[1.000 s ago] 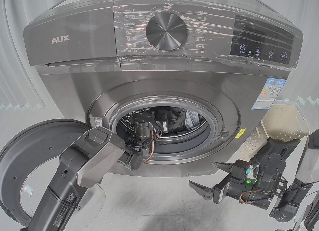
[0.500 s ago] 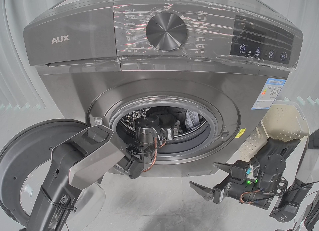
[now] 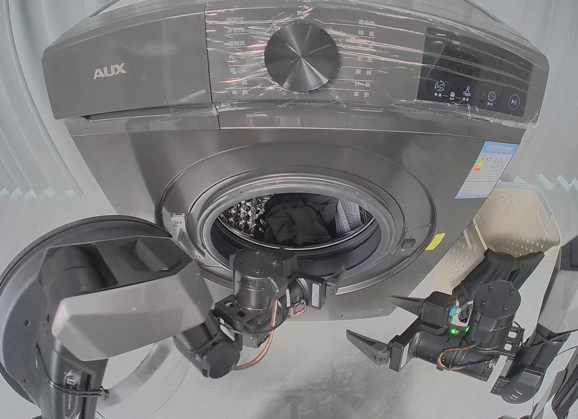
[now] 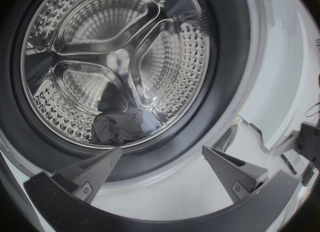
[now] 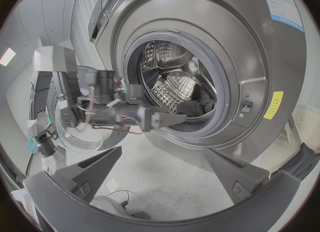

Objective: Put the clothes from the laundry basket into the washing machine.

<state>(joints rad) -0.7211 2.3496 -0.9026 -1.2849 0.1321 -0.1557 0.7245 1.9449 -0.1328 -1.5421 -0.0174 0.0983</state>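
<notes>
dark garment (image 3: 298,221): low in the drum of washing machine (image 3: 180,155), so one item counted as loaded | left gripper (image 4: 161,152): just outside the opening, fingers apart, empty, likely clear of the rim | right gripper (image 3: 370,318): fingers apart, empty, low beside laundry basket (image 3: 518,221), handy for a pick | door (image 3: 36,257): swung wide for access

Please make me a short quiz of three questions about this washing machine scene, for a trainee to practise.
1. True or false: the left claw is open, empty and outside the drum.
2. What lies in the drum? A) a white towel B) a dark garment C) nothing
3. On which side of the robot does the laundry basket stand?
Key: 1 true; 2 B; 3 its right.
</notes>
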